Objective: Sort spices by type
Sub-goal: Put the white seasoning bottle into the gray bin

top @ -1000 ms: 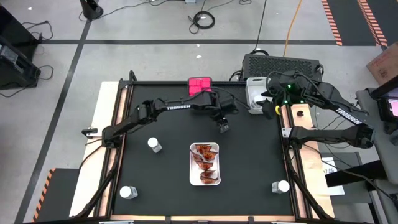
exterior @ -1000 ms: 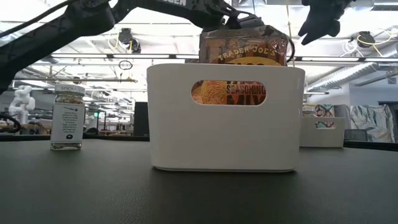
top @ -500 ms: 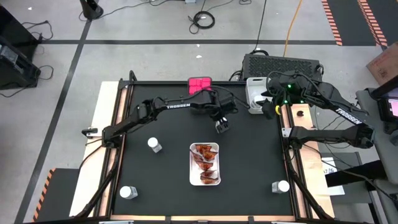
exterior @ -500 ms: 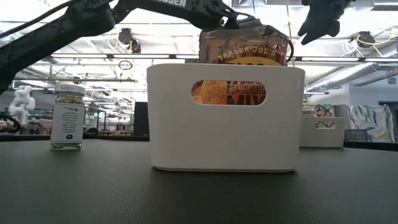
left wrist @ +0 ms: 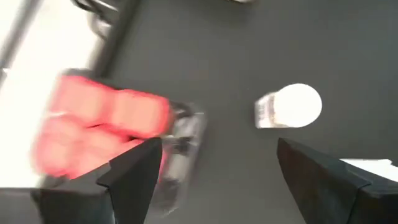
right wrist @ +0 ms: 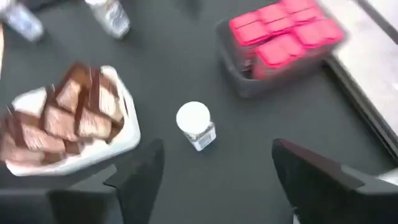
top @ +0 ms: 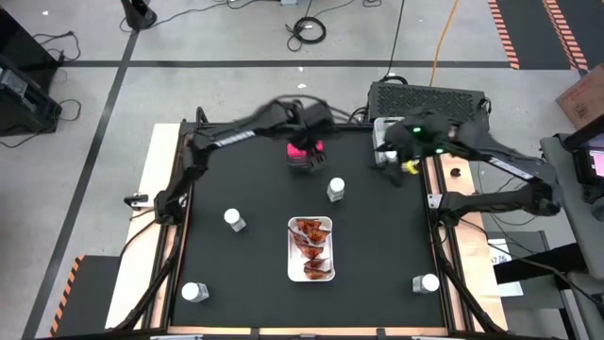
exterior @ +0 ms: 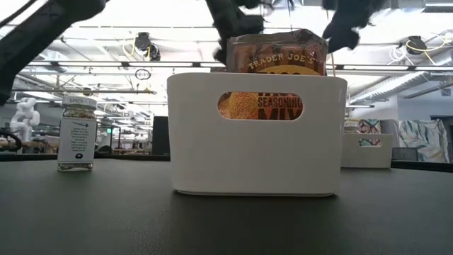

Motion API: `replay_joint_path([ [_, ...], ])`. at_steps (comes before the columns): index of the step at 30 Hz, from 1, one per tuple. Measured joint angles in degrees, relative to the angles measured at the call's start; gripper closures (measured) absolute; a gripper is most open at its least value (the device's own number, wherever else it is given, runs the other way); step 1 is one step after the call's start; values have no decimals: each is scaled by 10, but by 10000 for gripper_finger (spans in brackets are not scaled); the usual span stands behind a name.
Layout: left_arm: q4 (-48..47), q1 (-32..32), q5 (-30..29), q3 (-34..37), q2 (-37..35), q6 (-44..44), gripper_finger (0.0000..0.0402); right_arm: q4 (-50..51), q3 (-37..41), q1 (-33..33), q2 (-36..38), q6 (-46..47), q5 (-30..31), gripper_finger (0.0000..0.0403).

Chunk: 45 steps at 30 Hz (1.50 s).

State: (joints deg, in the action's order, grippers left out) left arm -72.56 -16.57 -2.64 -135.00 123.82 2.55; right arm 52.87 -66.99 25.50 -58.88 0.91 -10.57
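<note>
A clear jar with a white cap stands upright on its base on the black table, between the grey bin of pink cube boxes and the white tray of red-orange packets. My left gripper is open and empty, raised above the pink boxes, with the jar off to its side. My right gripper hangs open and empty near the far right. Its wrist view shows the jar, the pink boxes and the packets.
More white-capped jars stand at mid left, near left and near right. A white bin sits at the far right edge, partly under my right arm. In the low view the tray wall fills the middle.
My left gripper has let go of the jar, which now stands alone where it was held. The gripper has risen quickly and swung toward the far edge, over the pink boxes. My right gripper has shifted a little toward the table's left.
</note>
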Motion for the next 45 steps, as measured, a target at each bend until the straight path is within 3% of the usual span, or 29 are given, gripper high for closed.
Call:
replay_joint_path([
  [4, -24, -20, -49, 11, -63, -18, 80, -48, 21, -31, -51, -70, -3, 78],
  [7, -22, -36, -71, 62, -125, -18, 80, -101, 43, -54, -79, -100, -19, 60],
  [11, 54, -53, -75, 199, -223, -14, 80, -175, 80, -82, -100, -149, -18, 54],
  [18, 300, -54, -61, 474, -370, 11, 80, -257, 98, -98, -152, -196, -16, 53],
  [26, 429, -77, -44, 655, -472, 59, 80, -268, 98, -98, -239, -196, -16, 53],
  [35, 459, -86, -20, 695, -489, 87, 80, -283, 98, -93, -304, -196, 19, 59],
  [45, 468, -86, -19, 695, -489, 77, 80, -280, 98, -89, -308, -172, 18, 134],
])
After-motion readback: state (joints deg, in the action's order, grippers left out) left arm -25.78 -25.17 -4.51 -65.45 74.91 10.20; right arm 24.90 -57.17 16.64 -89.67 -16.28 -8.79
